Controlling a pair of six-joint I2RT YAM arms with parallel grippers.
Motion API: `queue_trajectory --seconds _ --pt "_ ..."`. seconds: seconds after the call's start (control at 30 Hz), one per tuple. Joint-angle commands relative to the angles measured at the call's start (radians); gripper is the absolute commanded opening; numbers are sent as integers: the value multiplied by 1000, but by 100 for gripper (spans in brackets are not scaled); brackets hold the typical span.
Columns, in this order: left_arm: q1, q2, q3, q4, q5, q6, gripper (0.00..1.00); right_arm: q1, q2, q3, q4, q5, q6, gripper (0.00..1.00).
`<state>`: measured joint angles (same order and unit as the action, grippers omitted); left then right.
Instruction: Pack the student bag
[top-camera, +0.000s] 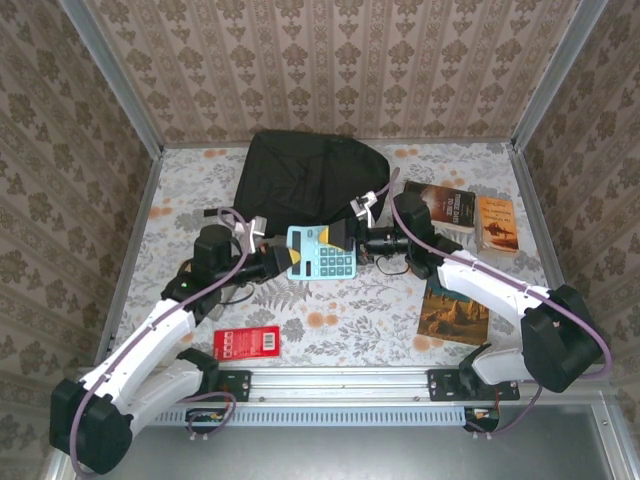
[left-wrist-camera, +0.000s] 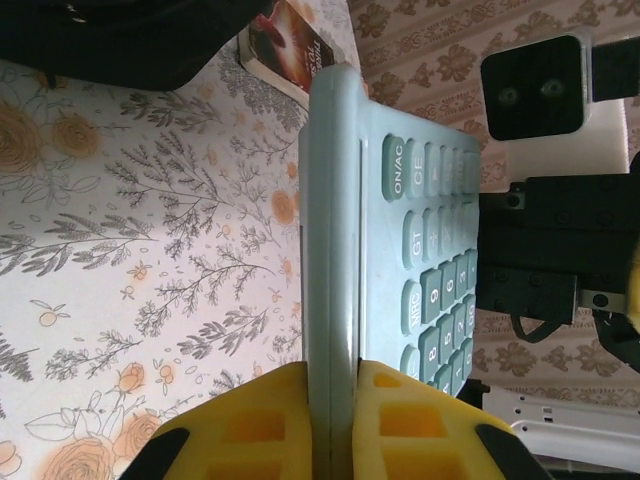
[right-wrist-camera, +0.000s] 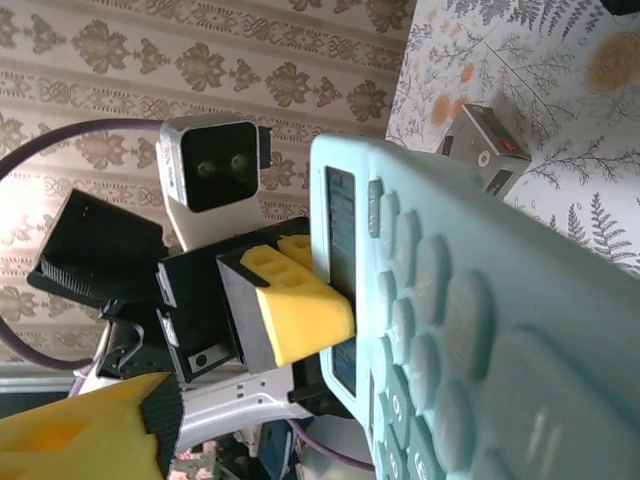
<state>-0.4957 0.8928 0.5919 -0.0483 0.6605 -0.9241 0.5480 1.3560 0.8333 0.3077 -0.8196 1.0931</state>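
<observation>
Left claw (left-wrist-camera: 333, 378) clamping calculator (left-wrist-camera: 420, 250), keys ON/AC, CE, GT

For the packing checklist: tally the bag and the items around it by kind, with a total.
Black soft fabric backpack: 1
Light blue plastic calculator: 1
Rectangular paperback books: 3
Red flat rectangular packet: 1
Total: 6

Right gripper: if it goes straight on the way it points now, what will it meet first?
Most likely the calculator, which sits directly before the open right gripper; the left gripper holds its opposite end. Exact depth is hard to judge.
</observation>
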Motion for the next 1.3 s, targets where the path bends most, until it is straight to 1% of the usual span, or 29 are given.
queue_trajectory --seconds 0.0,0.1,0.17,0.23,0.27,0.33,0.47,0.7,0.8,0.93,1.0,1.07,1.17,1.27 --pt "-13 14 39 28 2 15 0 4 -11 2 86 -19 34 68" --pt "-18 19 42 28 -11 14 1 6 -16 -6 86 -8 39 58" --pt "-20 24 43 27 -10 16 7 6 -27 -18 91 5 42 51" --pt "-21 27 46 21 -10 19 10 6 -34 -22 85 15 41 45" --pt "-21 28 50 10 -10 23 12 6 -37 -24 77 22 38 44" --pt "-21 29 57 -14 -46 36 17 6 -44 -28 65 38 31 41" --pt "-23 26 65 -41 -61 52 26 6 -46 -27 66 48 35 34" --pt "-24 20 75 -58 -68 63 29 5 -34 -31 75 53 39 29" --pt "-26 15 94 -90 -80 86 38 4 -30 -38 87 54 44 29" --pt "-15 19 180 -218 -115 187 50 -14 -34 -56 102 57 49 29" --pt "7 27 236 -284 -133 241 53 -28 -38 -70 119 54 61 28" --pt "50 44 299 -331 -132 286 56 -46 -46 -83 128 48 70 28" --pt "123 83 375 -347 -124 339 57 -84 -72 -107 125 50 73 27" --pt "143 173 463 -347 -133 399 58 -133 -103 -129 126 42 83 26"
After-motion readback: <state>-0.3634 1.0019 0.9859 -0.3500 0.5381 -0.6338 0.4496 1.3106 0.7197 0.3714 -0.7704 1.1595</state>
